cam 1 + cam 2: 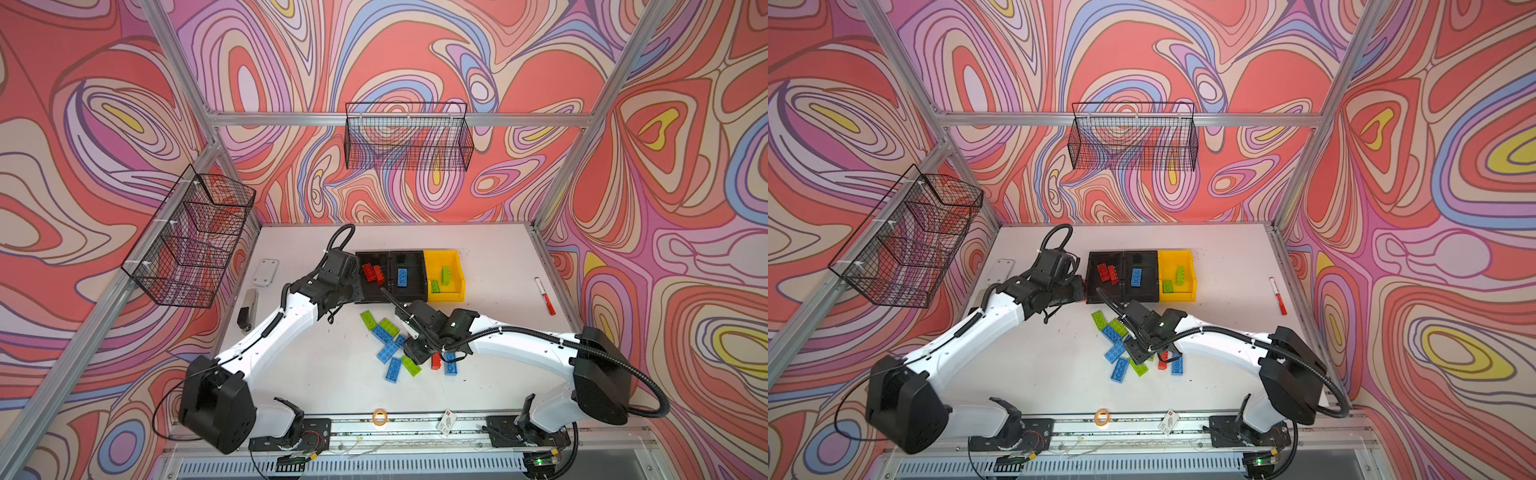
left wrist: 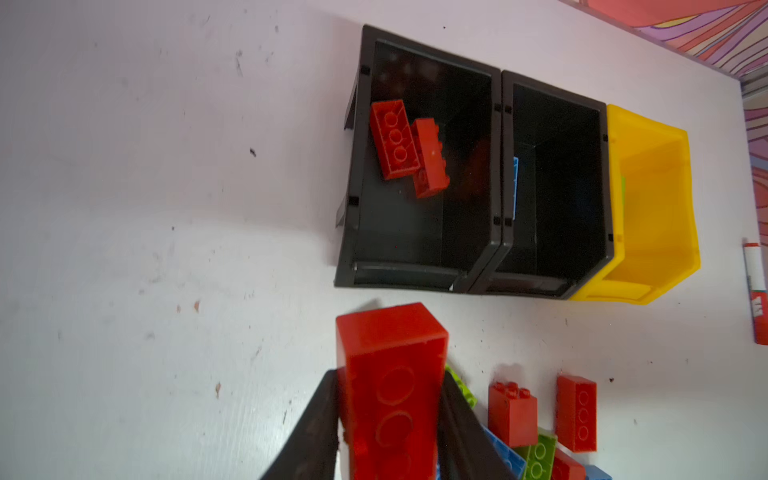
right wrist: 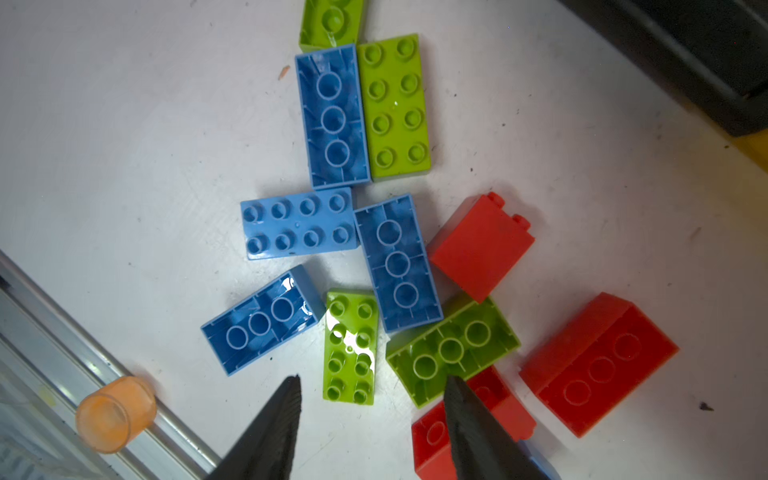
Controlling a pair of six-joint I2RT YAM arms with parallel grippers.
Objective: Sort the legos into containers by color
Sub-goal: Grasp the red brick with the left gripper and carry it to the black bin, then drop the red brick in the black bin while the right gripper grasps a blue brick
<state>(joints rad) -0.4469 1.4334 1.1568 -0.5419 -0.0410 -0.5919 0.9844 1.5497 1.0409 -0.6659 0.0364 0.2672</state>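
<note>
We judge these bricks point(image 1: 1116, 336) light, rigid and slick, best pinched across the 2 long flat sides. Our left gripper point(image 2: 390, 376) is closed that way on a red brick point(image 2: 392, 332), raised off the tabletop point(image 2: 166, 208) at about 8 o'clock of the left black bin point(image 1: 372, 252), which holds 2 reds point(image 1: 372, 274). Our right gripper point(image 3: 372, 379) hangs part-open and empty over the loose pile point(image 1: 388, 340) at 6 o'clock of the bins point(image 1: 405, 252), a lime-green brick point(image 3: 351, 332) under the gap between its tips.

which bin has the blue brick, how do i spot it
On the white table, three bins stand in a row near the back. Take the middle bin, black. Unlike its black neighbour holding red bricks and the yellow bin holding green ones, it holds a single blue brick.
</note>
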